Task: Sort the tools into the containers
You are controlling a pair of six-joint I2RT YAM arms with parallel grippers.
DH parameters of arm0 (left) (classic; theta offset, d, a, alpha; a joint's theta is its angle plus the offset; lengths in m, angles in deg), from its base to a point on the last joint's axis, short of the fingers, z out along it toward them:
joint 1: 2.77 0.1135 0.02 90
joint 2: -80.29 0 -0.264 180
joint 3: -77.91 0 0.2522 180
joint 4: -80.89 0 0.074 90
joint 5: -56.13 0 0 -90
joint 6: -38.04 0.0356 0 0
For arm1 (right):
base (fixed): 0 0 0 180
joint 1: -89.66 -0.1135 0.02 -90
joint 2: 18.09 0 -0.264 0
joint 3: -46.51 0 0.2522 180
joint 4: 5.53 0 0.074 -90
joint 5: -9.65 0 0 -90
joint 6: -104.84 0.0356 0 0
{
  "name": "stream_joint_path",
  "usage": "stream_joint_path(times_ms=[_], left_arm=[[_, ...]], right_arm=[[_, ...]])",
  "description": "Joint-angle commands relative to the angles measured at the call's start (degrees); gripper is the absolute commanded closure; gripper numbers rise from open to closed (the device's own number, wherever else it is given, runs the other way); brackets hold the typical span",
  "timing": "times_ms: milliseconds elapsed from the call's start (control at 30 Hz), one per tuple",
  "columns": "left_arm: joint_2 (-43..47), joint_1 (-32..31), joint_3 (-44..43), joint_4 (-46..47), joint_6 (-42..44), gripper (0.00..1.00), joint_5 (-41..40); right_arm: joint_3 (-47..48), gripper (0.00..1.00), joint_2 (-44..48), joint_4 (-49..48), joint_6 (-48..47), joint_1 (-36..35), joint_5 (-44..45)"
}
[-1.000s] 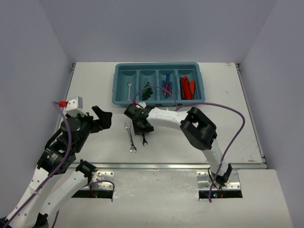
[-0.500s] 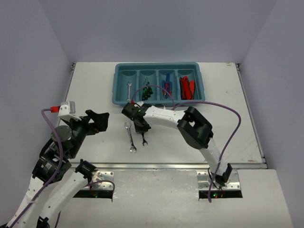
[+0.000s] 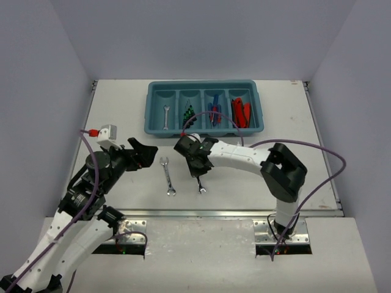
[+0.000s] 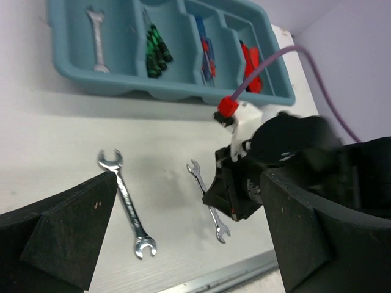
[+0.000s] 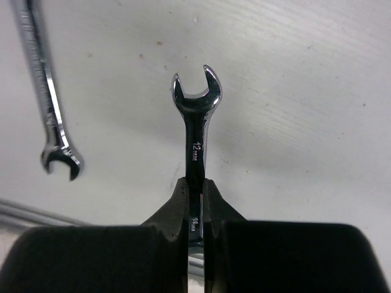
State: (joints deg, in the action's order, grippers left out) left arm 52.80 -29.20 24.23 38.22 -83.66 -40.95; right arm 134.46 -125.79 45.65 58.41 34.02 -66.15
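Loose wrench (image 3: 167, 176) lies left of right jaws (tray (image 3: 159, 129) wall beyond).

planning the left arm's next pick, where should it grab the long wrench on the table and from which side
Grip the long wrench at mid-shank, straight from above, the left claw closing across its narrow width. It lies flat on the table, so only its thin side edges offer purchase. The right claw, shut on the small wrench, sits just to its right.

Leftmost compartment of tray (image 3: 201, 83) holds one wrench (image 3: 165, 115). Nearside of tray, on table (image 3: 293, 159): long wrench (image 3: 167, 176), short wrench (image 3: 201, 186); right gripper (image 3: 198, 172) over short wrench.
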Motion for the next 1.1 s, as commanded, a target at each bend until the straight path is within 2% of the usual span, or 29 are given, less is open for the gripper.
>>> stream_joint_path(times_ms=[0,33,133,233,300,400,467,633,733,867,1000,1033,1067], left_arm=[[-0.20,0.16,7.47,15.88,-7.77,0.00,13.34],[-0.50,0.14,9.53,20.35,-9.43,0.00,15.92],[-2.12,0.07,19.08,41.25,-15.99,0.00,23.84],[-6.19,0.07,21.41,49.62,-19.58,0.01,27.09],[-10.10,-0.01,23.95,59.15,-21.73,0.05,29.55],[-13.62,-0.16,24.77,62.48,-23.14,0.09,30.00],[-15.29,-0.73,25.01,63.46,-23.15,0.15,29.66],[-19.11,-1.89,24.65,66.76,-23.98,0.24,29.83],[-21.36,-3.48,23.40,68.65,-24.25,0.33,30.05],[-22.48,-6.11,22.44,68.34,-23.72,0.51,28.94],[-23.84,-6.79,21.85,66.88,-23.36,0.94,28.66],[-23.88,-6.79,21.64,66.53,-23.23,1.00,28.66],[-24.04,-6.75,20.84,65.27,-22.57,1.00,28.23]], right_arm=[[-5.02,1.00,10.94,-6.84,-3.58,-0.26,-0.55],[-6.33,1.00,12.96,-7.67,-4.02,-0.31,-0.91],[-10.62,1.00,19.93,-10.91,-6.16,-0.64,-2.52],[-15.53,1.00,25.26,-16.63,-8.07,-1.46,-5.06],[-17.85,1.00,29.13,-20.04,-9.58,-1.83,-7.81],[-19.11,1.00,33.02,-22.20,-10.61,-2.11,-9.53],[-19.38,1.00,35.43,-23.11,-11.05,-2.29,-10.50],[-19.97,1.00,36.87,-27.11,-12.96,-3.63,-13.92],[-18.60,1.00,35.74,-27.40,-13.80,-4.21,-13.72],[-17.17,1.00,34.85,-27.25,-14.05,-5.31,-11.41],[-16.45,1.00,34.92,-26.87,-13.86,-5.58,-6.38],[-16.50,1.00,34.92,-26.74,-13.87,-5.62,-6.03],[-16.69,0.97,34.92,-26.73,-14.02,-5.62,-5.70]])
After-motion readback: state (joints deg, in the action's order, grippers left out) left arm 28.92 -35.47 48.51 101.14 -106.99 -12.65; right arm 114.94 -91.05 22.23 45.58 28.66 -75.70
